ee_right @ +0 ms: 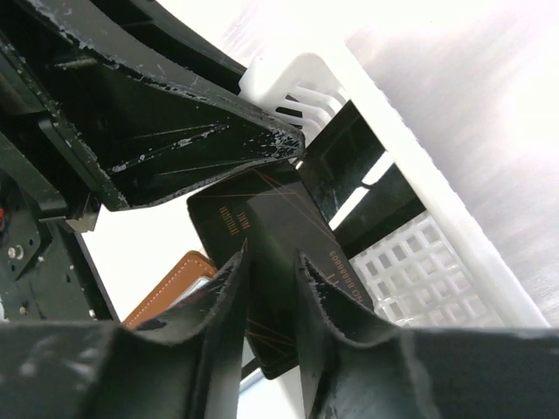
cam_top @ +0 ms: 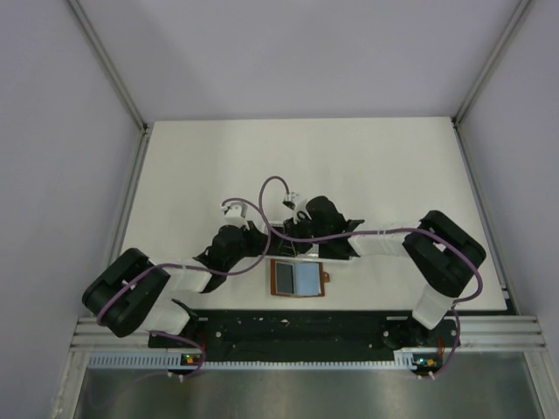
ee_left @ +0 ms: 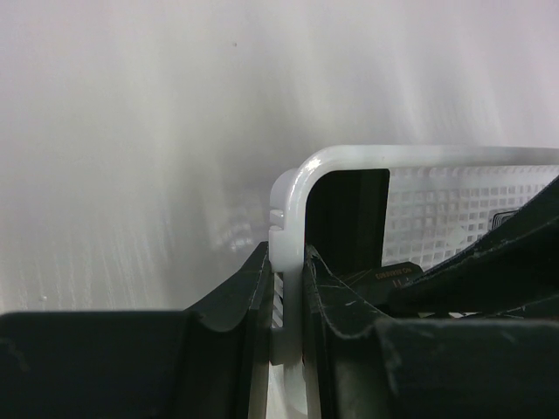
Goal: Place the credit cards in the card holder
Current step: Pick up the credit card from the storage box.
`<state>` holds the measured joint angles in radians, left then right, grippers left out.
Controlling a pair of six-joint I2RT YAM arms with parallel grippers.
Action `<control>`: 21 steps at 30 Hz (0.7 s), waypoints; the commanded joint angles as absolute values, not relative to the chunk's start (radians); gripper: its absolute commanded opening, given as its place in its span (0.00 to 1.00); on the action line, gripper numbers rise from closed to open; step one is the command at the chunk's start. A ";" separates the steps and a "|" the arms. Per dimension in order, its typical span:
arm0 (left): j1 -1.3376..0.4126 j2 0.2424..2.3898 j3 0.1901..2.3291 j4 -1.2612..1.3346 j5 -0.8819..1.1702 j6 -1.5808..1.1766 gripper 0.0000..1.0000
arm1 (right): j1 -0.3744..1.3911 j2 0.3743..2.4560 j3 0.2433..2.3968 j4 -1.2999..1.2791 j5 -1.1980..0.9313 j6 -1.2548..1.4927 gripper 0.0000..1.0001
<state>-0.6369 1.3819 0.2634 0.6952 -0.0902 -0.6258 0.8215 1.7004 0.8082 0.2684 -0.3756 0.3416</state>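
Observation:
The brown card holder [cam_top: 297, 279] lies open near the table's front edge, bluish pockets up; its tan edge [ee_right: 170, 284] shows in the right wrist view. My left gripper [ee_left: 286, 253] [cam_top: 265, 237] is shut on the rim of the white slotted basket [ee_left: 437, 192]. A black credit card [ee_right: 271, 236] with small orange print leans out of the basket [ee_right: 419, 253]. My right gripper [ee_right: 272, 257] [cam_top: 288, 234] stands over it with narrow jaws, the card's face filling the gap. The jaws do not pinch it. Another black card [ee_left: 349, 218] stands inside the basket.
Both wrists crowd together over the basket at the table's middle, just behind the card holder. One of the left fingers [ee_right: 218, 140] reaches across close above the right gripper. Purple cables [cam_top: 279, 188] loop over the arms. Side walls bound the white table [cam_top: 306, 157].

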 commanded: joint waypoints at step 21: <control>-0.637 1.401 0.307 0.788 -0.049 -0.644 0.00 | 0.890 1.580 0.816 0.210 -0.367 0.017 0.59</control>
<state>-0.6369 1.3979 0.2665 0.7036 -0.0677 -0.6270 0.8646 1.6333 0.7879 0.2050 -0.3763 0.1059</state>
